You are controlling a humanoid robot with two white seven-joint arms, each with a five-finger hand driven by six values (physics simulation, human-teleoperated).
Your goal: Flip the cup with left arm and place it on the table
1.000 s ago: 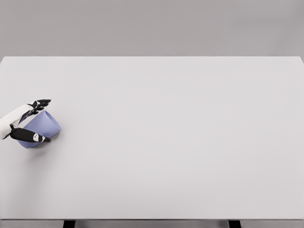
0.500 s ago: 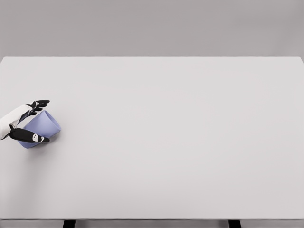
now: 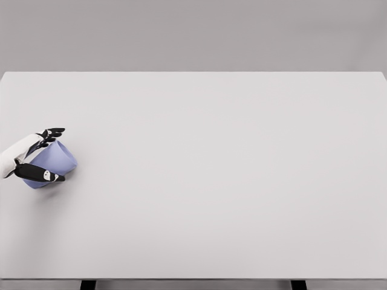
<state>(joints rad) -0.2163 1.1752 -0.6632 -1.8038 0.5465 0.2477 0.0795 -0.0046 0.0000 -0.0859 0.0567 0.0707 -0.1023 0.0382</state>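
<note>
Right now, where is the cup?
In the head view, the lavender cup is at the table's far left edge, tilted and lying between the left hand's open fingers and thumb.

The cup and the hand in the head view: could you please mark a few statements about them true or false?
1. The cup is lilac-blue. True.
2. The left hand is open around the cup. True.
3. The cup stands upright at the table's centre. False: it is tilted, at the far left of the table.
4. The right hand rests beside the cup. False: no right hand is in view.
5. A plate lies on the table. False: only the cup is there.
</note>
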